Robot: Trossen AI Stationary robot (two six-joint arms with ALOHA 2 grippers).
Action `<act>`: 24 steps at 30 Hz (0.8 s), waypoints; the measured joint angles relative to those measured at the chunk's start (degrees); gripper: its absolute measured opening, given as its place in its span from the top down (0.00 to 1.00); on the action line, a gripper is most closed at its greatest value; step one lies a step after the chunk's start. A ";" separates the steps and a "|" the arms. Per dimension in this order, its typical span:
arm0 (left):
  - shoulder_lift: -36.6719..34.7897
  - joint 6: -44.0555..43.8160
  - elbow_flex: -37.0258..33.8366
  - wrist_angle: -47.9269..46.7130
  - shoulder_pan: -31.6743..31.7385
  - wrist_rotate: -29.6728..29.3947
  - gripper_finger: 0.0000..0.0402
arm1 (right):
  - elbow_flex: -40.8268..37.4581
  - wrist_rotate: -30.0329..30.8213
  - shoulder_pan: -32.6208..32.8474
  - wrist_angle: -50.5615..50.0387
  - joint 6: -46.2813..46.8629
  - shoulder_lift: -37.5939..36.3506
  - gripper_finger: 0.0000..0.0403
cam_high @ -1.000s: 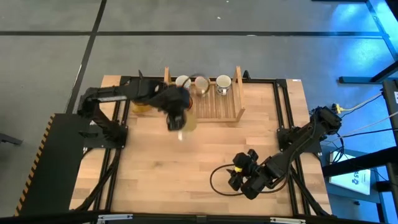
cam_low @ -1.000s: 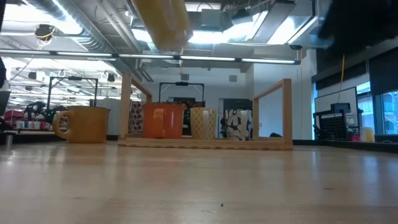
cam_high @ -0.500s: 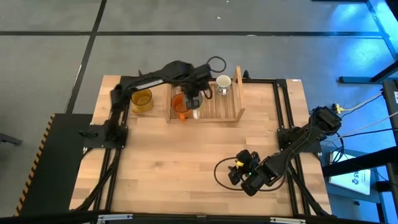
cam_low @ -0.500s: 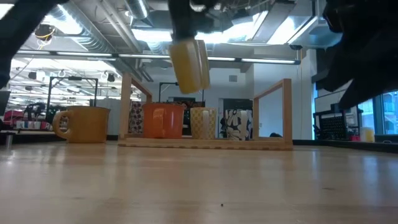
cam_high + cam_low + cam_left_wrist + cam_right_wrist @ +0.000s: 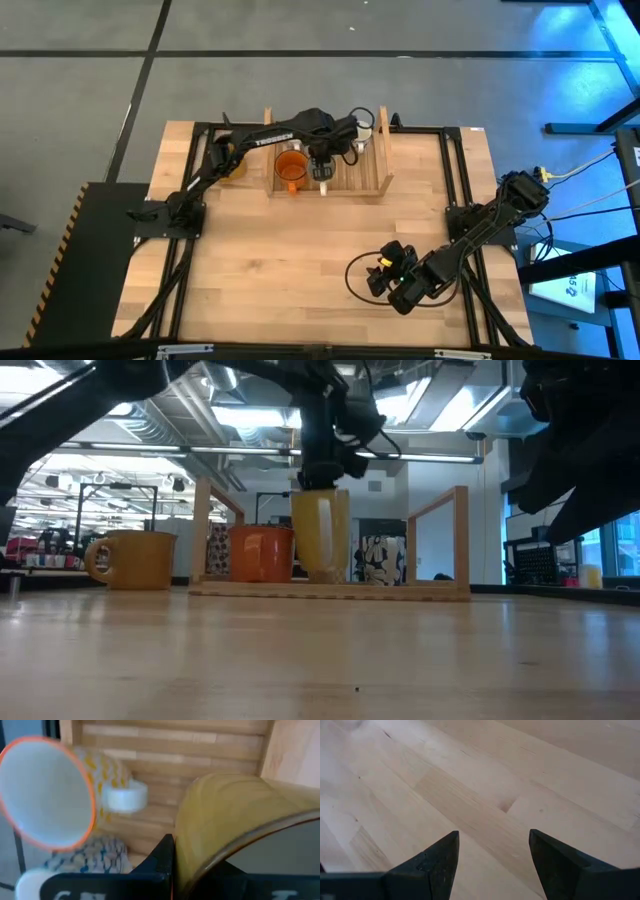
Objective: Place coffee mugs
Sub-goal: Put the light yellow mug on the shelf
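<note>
My left gripper (image 5: 322,165) reaches over the slatted wooden tray (image 5: 360,180) and is shut on a pale yellow mug (image 5: 320,535), which stands upright low over the tray's slats, right of the bright orange mug (image 5: 291,165). An amber-yellow mug (image 5: 130,558) stands on the table left of the tray. White patterned mugs (image 5: 360,132) stand along the tray's far side; one with an orange rim (image 5: 50,795) shows in the left wrist view. My right gripper (image 5: 385,280) is open and empty over the table's near right part. My left gripper holds the pale yellow mug at its upper rim (image 5: 215,850), coming from above with the fingers pointing down. One dark finger (image 5: 160,855) lies against the outer wall; the other finger is hidden. The mug is upright; whether its base rests on the slats I cannot tell.
The tray has upright wooden end walls (image 5: 460,540) at its left and right. A black cable loop (image 5: 360,285) lies by my right gripper. Bare wooden tabletop (image 5: 280,270) spans the near and middle part.
My left gripper has carried the pale yellow mug from the table's middle toward the far edge and over the tray, then down among the mugs. The mug, high and tilted before, now stands upright and low over the slats beside the orange mug.
</note>
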 joint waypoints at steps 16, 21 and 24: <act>1.62 2.19 -0.66 5.74 1.93 2.29 0.96 | 0.00 0.00 0.00 0.31 0.00 0.00 0.43; 2.47 2.59 -0.80 3.73 1.85 3.44 0.96 | 0.00 0.00 0.00 0.37 0.00 0.00 0.43; 2.33 2.91 -1.56 3.89 1.88 3.37 0.96 | 0.00 0.00 0.00 0.47 0.00 0.00 0.43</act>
